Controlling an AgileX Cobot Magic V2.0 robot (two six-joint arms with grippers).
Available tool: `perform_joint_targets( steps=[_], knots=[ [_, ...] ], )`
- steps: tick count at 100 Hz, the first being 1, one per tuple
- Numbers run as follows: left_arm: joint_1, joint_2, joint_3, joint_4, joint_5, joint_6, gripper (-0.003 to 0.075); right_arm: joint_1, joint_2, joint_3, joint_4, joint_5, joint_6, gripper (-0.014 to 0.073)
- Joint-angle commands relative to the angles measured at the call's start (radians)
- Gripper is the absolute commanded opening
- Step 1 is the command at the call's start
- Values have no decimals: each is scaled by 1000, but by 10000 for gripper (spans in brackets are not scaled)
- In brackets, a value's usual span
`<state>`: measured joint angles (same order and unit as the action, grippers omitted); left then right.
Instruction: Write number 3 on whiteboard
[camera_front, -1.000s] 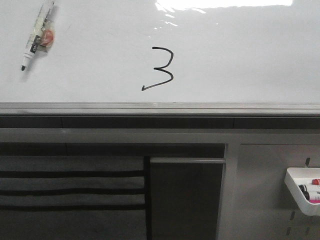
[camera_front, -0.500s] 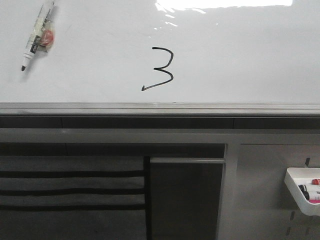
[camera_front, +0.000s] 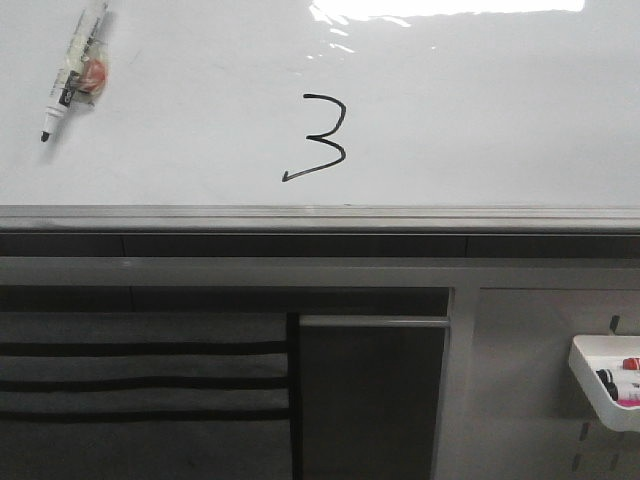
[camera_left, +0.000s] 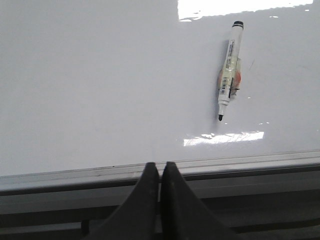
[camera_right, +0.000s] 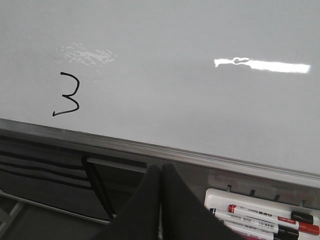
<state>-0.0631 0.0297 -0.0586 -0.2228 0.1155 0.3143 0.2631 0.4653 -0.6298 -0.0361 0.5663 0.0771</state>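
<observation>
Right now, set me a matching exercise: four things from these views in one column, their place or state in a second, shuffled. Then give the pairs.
Things:
1. number 3
2. black marker
3. white tray
4. left gripper

Place or state:
A. on the grey panel at lower right, holding markers
B. fingers closed together, empty
C. drawn near the middle of the whiteboard
D. on the board's upper left, uncapped, tip toward the frame

Pairs: 1-C, 2-D, 3-A, 4-B

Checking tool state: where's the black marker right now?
Front view: the black marker lies uncapped on the whiteboard at upper left, well left of the number 3, in neither gripper.
</observation>
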Motion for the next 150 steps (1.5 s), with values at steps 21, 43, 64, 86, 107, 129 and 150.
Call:
perform_joint_targets(
  steps=[21,43,64,86,107,129,150],
  knots=[
    [-33,-67,62,134,-186,-135,-18,-6,3,-22,-14,-69,-2,-67],
    [-33,-67,66,144,-175,-189,-18,-6,3,-22,-14,-67,-2,-67],
    [-30,-67,66,123,-175,-242,-18,-6,3,-22,-14,-67,-2,-67],
    [-24,-67,66,117,-175,-242,-18,-6,3,-22,-14,-67,-2,-67],
    [-24,-67,66,117,-175,-242,-18,-6,3,-22,-14,-67,-2,-67],
    [-24,-67,66,117,-175,-242,-18,-6,3,-22,-14,-67,-2,-67],
    [-24,-67,66,117,-175,-242,-18,-92,-148,98,-38,-148,-2,-67]
  ],
)
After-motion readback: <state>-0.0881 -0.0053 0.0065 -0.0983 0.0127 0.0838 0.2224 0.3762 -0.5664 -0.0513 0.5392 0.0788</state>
